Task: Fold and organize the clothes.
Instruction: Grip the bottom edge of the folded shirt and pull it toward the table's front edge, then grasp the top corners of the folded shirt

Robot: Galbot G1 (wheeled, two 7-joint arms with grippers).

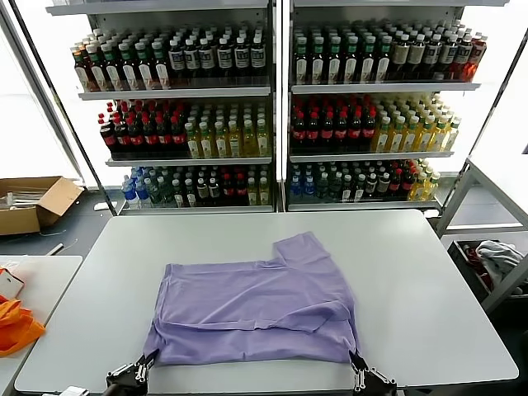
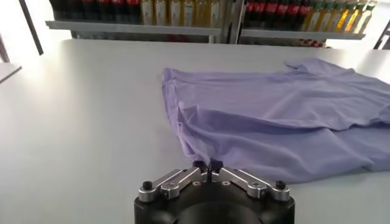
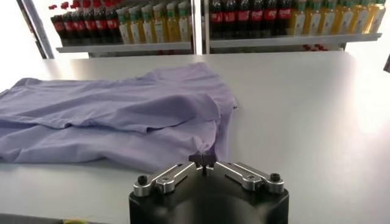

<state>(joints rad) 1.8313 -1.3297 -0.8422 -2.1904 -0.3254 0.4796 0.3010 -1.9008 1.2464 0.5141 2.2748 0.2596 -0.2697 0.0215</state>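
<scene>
Bright, blown-out backlight behind shelves (image 1: pixel 280 91), soft glare on table (image 1: pixel 429 280), faint shadows

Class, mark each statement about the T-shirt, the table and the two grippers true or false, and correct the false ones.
1. The T-shirt lies on the table. True.
2. The left gripper is open and clear of the shirt. False: it is shut on the near edge.
3. The right gripper pinches the shirt. True.
4. The shirt is rolled into a ball. False: it lies spread, partly folded.
5. Shelves of bottles stand behind the table. True.
</scene>
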